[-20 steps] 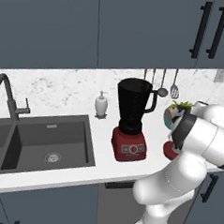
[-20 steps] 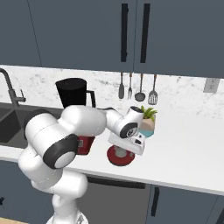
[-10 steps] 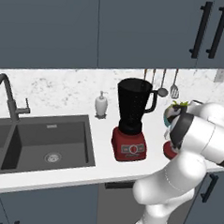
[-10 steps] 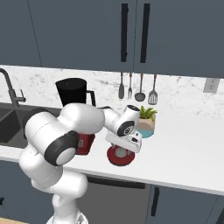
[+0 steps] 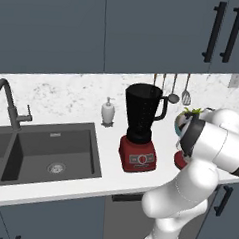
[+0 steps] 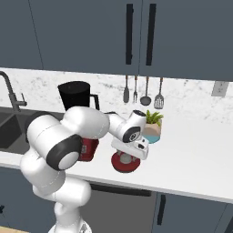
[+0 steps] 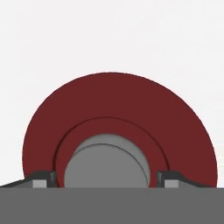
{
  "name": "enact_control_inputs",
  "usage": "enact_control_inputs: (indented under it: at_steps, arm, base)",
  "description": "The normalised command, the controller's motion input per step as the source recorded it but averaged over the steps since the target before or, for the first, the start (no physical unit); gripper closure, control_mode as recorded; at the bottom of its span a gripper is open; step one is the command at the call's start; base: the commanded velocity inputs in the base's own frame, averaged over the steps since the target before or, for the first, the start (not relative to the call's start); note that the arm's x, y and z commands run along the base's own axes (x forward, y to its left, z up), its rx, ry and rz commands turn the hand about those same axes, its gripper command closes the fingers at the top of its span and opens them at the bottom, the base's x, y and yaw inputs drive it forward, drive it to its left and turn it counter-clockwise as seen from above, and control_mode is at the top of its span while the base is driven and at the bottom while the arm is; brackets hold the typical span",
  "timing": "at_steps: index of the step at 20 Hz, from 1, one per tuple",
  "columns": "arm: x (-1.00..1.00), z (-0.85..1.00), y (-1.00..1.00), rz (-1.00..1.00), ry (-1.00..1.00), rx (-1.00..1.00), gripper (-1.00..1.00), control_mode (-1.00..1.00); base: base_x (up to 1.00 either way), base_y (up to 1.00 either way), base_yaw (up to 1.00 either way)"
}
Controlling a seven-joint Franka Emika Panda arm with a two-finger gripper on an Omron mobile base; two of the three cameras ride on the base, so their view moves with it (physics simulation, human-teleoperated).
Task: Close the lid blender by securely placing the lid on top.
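1. we're right down on the lid [image 7: 118, 131] with the tool [image 7: 106, 178]; its two fingertips [image 7: 43, 178] stand spread to either side of the grey cap [image 7: 107, 164], apart from it, so the tool is open and has hold of nothing yet.
2. over the last second the hand has shifted a little to the left over the red disc in the right base view, and we'd say that means the approach is nearly done and the closing pinch on the cap comes next.
3. the lid [image 6: 125, 163] lies flat on the white countertop [image 6: 191, 159], just under the hand, near the front edge.
4. just behind it sits a small potted plant [image 6: 153, 125] in a teal pot, close enough that we'd lift straight up to keep clear of it.
5. off to the sink side stands the blender [image 5: 140, 128], black jar open at the top on its red base, well apart from the lid, unmoved.
6. farther back, the soap dispenser [image 5: 108, 112] and hanging utensils [image 6: 142, 90] against the wall.
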Motion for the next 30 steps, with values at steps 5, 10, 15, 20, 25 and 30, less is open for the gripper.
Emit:
enact_control_inputs:
  at_steps: [5, 10, 15, 20, 25, 30]
  arm:
    - [0.0, -0.35, 0.17, 0.0, 0.0, 0.0, -1.0, -1.0]
    - [-0.01, -0.4, 0.26, 0.0, 0.0, 0.0, -1.0, -1.0]
    - [-0.04, -0.48, 0.23, 0.0, 0.0, 0.0, -1.0, -1.0]
    - [-0.23, -0.66, 0.33, 0.01, 0.0, 0.0, 1.0, -1.0]
    - [-0.31, -0.67, 0.35, 0.03, 0.0, 0.0, 1.0, -1.0]
    - [-0.32, -0.36, 0.18, 0.03, 0.0, 0.0, 1.0, -1.0]
  base:
    - [0.0, 0.0, 0.0]
    - [0.0, 0.0, 0.0]
    - [0.0, 0.0, 0.0]
    - [0.0, 0.0, 0.0]
    - [0.0, 0.0, 0.0]
    - [0.0, 0.0, 0.0]
